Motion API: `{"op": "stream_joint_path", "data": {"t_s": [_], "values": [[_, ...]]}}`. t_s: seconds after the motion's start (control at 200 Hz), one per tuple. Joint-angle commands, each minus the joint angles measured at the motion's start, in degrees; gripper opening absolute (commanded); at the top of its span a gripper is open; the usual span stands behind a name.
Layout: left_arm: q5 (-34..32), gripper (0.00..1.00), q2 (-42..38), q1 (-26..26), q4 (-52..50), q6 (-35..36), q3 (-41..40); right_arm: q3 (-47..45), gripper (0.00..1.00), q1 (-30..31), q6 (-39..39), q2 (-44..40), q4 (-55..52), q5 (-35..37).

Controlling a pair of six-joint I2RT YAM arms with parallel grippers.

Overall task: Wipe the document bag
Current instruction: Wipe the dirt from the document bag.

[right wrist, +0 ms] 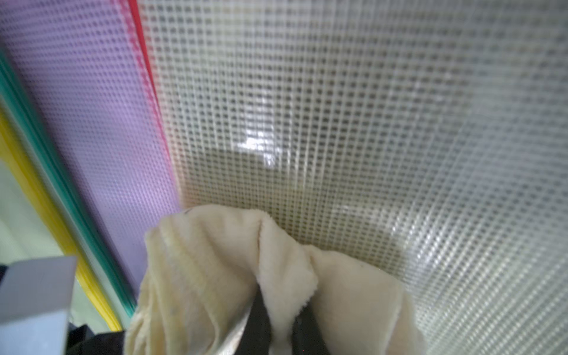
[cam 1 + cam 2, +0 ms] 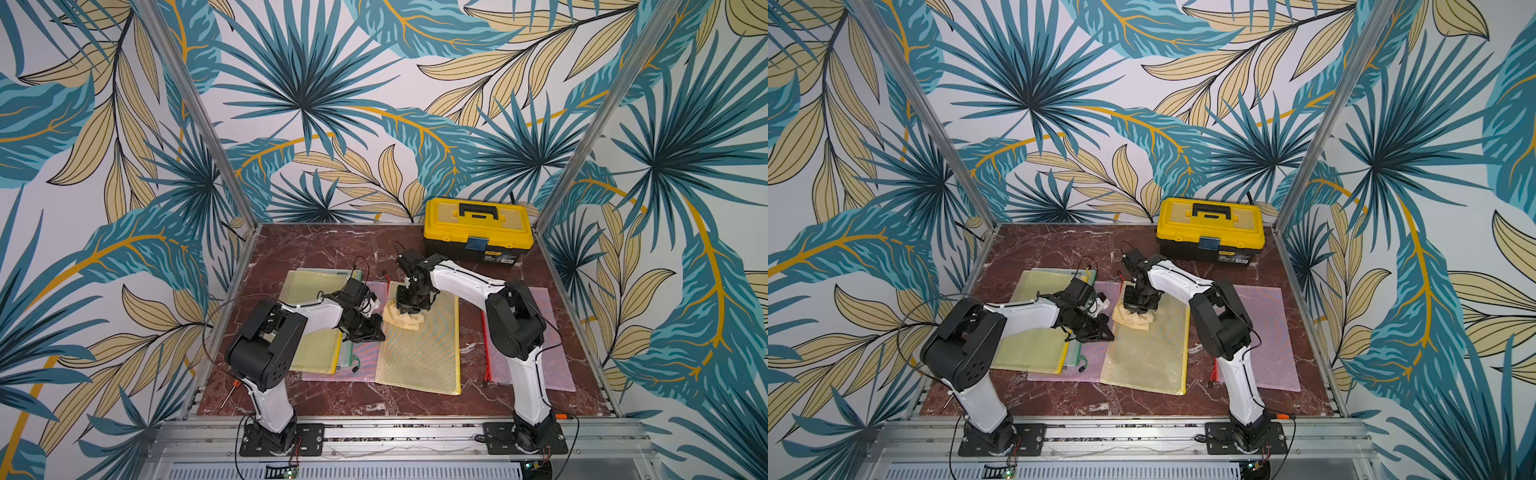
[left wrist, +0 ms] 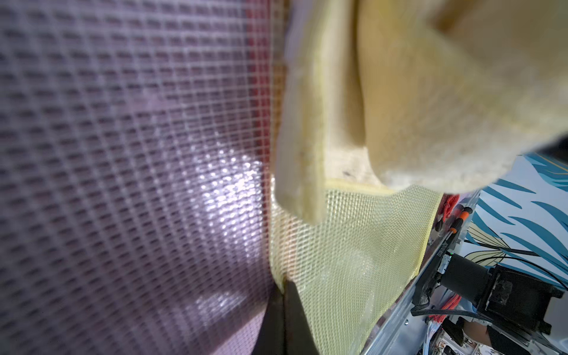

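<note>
Bags (image 2: 313, 353) of yellow and green mesh are lying stacked at the left of the marbled surface (image 2: 332, 249), overlapping a pink bag (image 2: 328, 374) beneath them. Just right of the stack, the left gripper (image 2: 375, 334) is reaching down with its jaws closed. In the left wrist view its tips (image 3: 281, 307) are sitting at the seam where the pink mesh (image 3: 123, 153) is meeting the left edge of the document bag (image 3: 353, 261). Whether they are pinching that edge cannot be told.

The document bag (image 2: 419, 357), yellow mesh, is lying flat at the middle of the surface in both top views. A cream cloth (image 2: 405, 318) is resting bunched on its far end. The right gripper (image 2: 409, 307) is pointing straight down and clamping a fold of this cloth (image 1: 215, 261) between closed jaws, pressing it onto the bag (image 1: 338, 123).

A second pink bag (image 2: 557, 332) is lying under the right arm. A yellow toolbox (image 2: 478, 228) is standing shut at the far right corner.
</note>
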Motion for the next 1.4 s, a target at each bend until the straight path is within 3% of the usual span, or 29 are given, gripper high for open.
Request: {"op": "stream_joint_path", "data": {"t_s": [0.0, 0.185, 0.28, 0.501, 0.641, 0.846, 0.951, 1.016, 1.111, 1.292, 1.397], "values": [[-3.06, 0.00, -0.70, -0.35, -1.39, -0.05, -1.82, 6.19, 0.00, -1.47, 0.03, 3.54, -4.24, 2.68], [-3.49, 0.00, -1.12, -0.31, -1.37, 0.02, -1.87, 17.04, 0.00, -7.19, -2.67, 10.67, -13.16, 8.53], [-4.13, 0.00, -1.14, -0.32, -1.39, -0.31, -1.75, 17.78, 0.00, -8.23, -3.32, 10.12, -15.57, 10.07], [-5.08, 0.00, 0.99, -0.30, -1.08, -2.44, 0.81, 9.63, 0.00, -0.86, -2.41, 4.94, -11.06, 5.60], [-5.58, 0.00, 1.14, -0.31, -1.19, -3.11, 1.73, -4.65, 0.00, -0.49, 1.88, -1.58, -1.66, 1.73], [-5.69, 0.00, 1.10, -0.20, -1.12, -3.77, 1.99, -23.44, 0.00, -12.76, 1.82, -13.41, 5.20, 0.93], [-5.74, 0.00, 0.89, -0.18, -0.75, -4.03, 2.17, -26.38, 0.00, -18.90, -0.90, -17.84, 3.16, 4.20], [-5.72, 0.00, 0.49, -0.18, -0.16, -4.38, 2.28, -25.27, 0.00, -19.72, -1.94, -18.85, 0.51, 6.98], [-5.79, 0.00, 0.25, -0.18, -0.11, -4.72, 3.02, -25.12, 0.00, -17.79, -0.32, -18.84, 2.52, 4.03], [-5.39, 0.00, 1.68, -0.18, -0.07, -5.84, 4.68, -19.66, 0.00, -4.53, 2.91, -11.51, 5.22, 0.56], [-5.81, 0.00, 1.86, -0.18, -0.11, -6.36, 4.99, -19.21, 0.00, -1.11, 4.82, -8.75, 7.89, -2.57]]}}
